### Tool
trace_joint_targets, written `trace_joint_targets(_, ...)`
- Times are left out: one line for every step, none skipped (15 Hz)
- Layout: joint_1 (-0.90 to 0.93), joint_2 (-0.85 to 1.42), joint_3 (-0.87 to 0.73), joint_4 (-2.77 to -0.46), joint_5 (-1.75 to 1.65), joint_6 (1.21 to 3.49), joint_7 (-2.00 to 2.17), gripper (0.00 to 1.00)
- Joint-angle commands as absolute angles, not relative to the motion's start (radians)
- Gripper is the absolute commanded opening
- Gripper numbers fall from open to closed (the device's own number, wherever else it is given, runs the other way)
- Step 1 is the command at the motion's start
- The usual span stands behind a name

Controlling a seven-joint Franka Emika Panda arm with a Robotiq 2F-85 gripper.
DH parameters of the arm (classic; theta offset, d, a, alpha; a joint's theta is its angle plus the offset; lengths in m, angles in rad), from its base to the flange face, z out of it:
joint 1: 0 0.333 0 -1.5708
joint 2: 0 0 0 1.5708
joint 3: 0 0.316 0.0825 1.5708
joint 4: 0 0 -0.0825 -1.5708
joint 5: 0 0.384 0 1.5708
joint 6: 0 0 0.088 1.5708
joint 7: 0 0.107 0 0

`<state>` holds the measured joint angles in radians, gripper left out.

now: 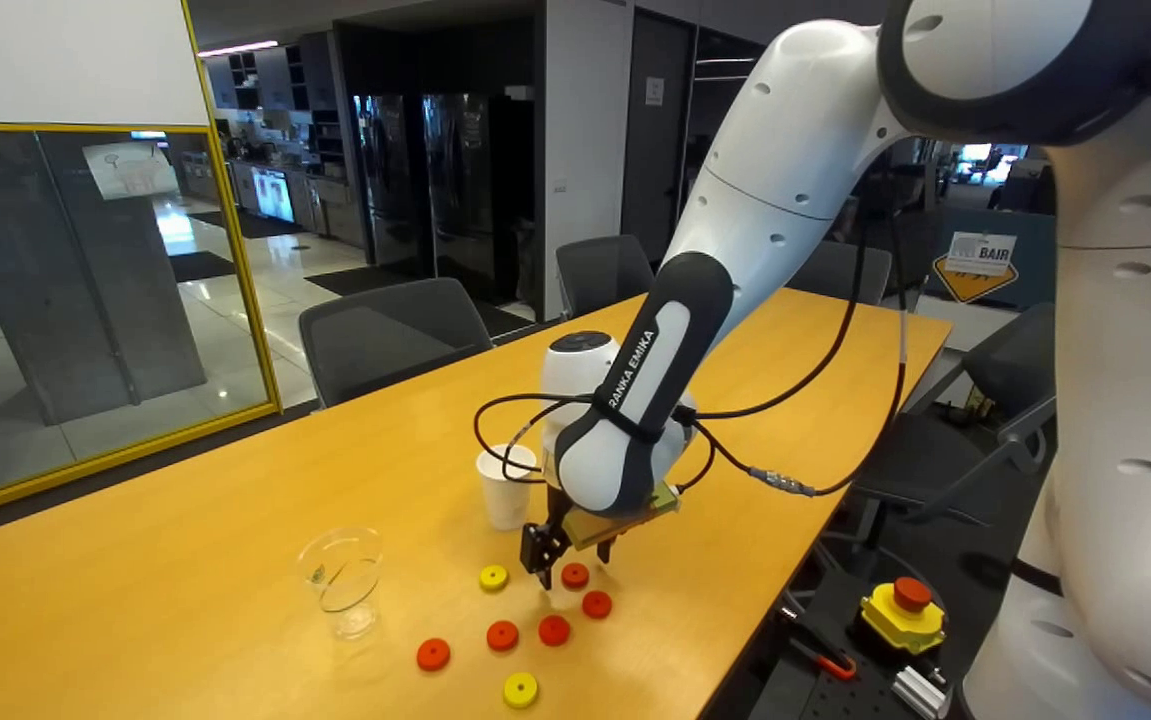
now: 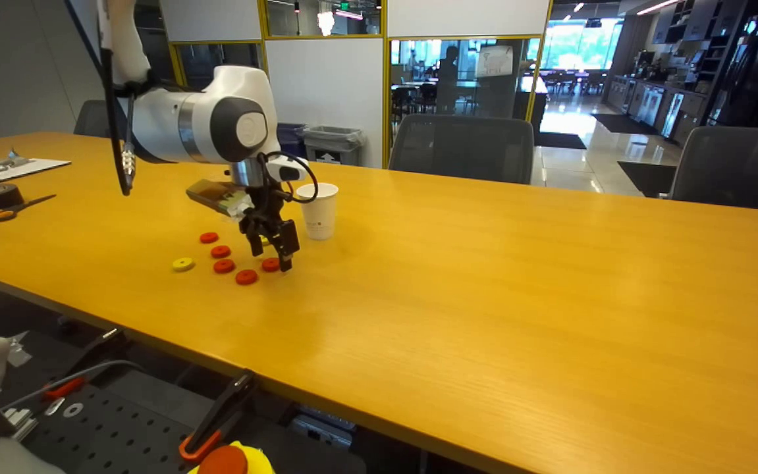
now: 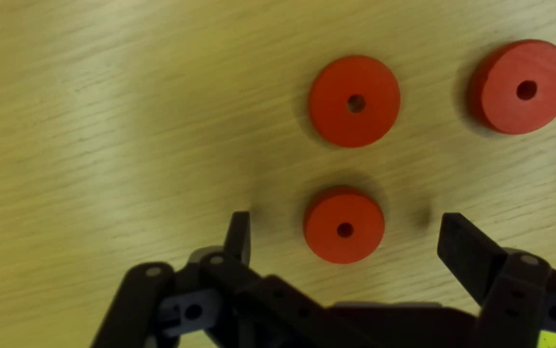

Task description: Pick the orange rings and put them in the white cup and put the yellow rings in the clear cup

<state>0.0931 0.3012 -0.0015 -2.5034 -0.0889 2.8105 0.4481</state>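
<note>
Five orange rings (image 1: 502, 642) and two yellow rings (image 1: 521, 694) lie loose on the table (image 1: 335, 470), between its chair-side and robot-side edges, in an exterior view; the clear cup (image 1: 340, 575) shows none, so most sorting likely remains. In an exterior view, the white cup (image 2: 319, 214) stands nearer the chair-side edge, its inside hidden. In the wrist view, the gripper (image 3: 345, 220) hovers, jaws apart, astride one orange ring (image 3: 344, 245): flat, round, holed at centre, not gripped.

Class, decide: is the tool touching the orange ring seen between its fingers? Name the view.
Apart. The wrist view shows it: a strip of table shows between the ring and the fingers on either side.
</note>
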Motion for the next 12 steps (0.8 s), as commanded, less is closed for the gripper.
trace_joint_targets(0.122,0.343,-0.023,-2.476,-0.042,2.84,0.44,1.0)
trace_joint_targets(0.123,0.347,-0.025,-2.475,-0.034,2.842,0.439,1.0)
trace_joint_targets(0.127,0.347,-0.029,-2.476,-0.028,2.842,0.441,1.0)
trace_joint_targets(0.133,0.342,-0.036,-2.479,-0.029,2.842,0.447,1.0)
trace_joint_targets(0.138,0.336,-0.042,-2.483,-0.031,2.843,0.451,1.0)
trace_joint_targets(0.141,0.329,-0.046,-2.487,-0.032,2.846,0.452,1.0)
trace_joint_targets(0.146,0.327,-0.051,-2.489,-0.034,2.849,0.453,1.0)
trace_joint_targets(0.152,0.327,-0.056,-2.49,-0.037,2.852,0.456,1.0)
trace_joint_targets(0.156,0.328,-0.06,-2.489,-0.037,2.853,0.456,1.0)
trace_joint_targets(0.159,0.33,-0.063,-2.489,-0.038,2.854,0.457,1.0)
trace_joint_targets(0.16,0.33,-0.064,-2.488,-0.035,2.854,0.455,1.0)
trace_joint_targets(0.163,0.326,-0.066,-2.489,-0.036,2.852,0.456,1.0)
